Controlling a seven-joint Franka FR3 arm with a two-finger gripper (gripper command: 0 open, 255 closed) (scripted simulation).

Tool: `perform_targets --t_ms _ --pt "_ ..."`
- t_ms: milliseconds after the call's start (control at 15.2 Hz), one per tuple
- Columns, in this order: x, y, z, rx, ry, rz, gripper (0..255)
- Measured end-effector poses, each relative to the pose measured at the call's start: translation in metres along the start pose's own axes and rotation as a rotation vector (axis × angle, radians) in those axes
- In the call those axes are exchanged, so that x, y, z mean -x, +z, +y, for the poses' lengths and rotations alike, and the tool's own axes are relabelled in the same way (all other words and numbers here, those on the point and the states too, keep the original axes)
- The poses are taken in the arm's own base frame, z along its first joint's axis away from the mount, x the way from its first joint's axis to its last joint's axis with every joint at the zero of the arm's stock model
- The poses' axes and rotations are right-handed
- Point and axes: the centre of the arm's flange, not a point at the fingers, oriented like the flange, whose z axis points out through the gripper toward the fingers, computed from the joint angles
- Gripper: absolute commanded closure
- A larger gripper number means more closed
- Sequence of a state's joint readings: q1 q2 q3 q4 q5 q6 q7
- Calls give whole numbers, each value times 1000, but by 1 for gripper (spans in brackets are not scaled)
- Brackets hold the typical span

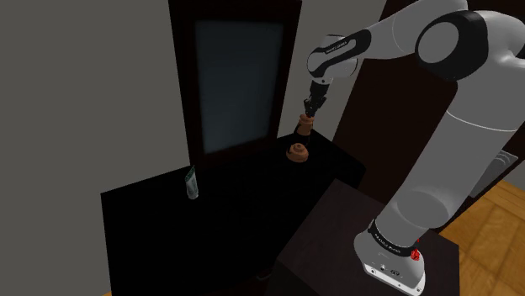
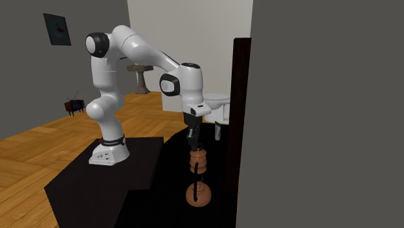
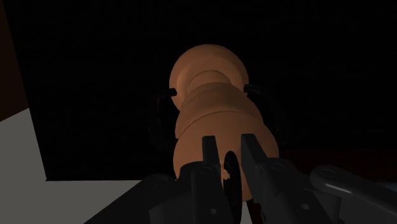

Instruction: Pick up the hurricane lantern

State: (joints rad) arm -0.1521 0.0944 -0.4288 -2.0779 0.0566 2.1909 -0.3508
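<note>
One brown lantern (image 2: 197,160), one gripper (image 2: 193,147)

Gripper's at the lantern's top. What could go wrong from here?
The gripper clasps only the very top of the tall hurricane lantern, so it could slip or tip when lifted. The dark upright panel stands close beside it, so a swinging lantern could strike it.

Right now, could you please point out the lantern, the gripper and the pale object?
lantern (image 2: 198,193), second exterior view, its base.
gripper (image 1: 309,116), shoulder view, between its fingertips.
pale object (image 1: 192,184), shoulder view, its middle.
</note>
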Motion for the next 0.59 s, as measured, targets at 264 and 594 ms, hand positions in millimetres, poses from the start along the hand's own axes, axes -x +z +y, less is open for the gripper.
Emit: perform_targets --t_ms 264,594 --pt "0 0 0 0 0 1 255" --pt "-1 -6 0 0 0 -1 255"
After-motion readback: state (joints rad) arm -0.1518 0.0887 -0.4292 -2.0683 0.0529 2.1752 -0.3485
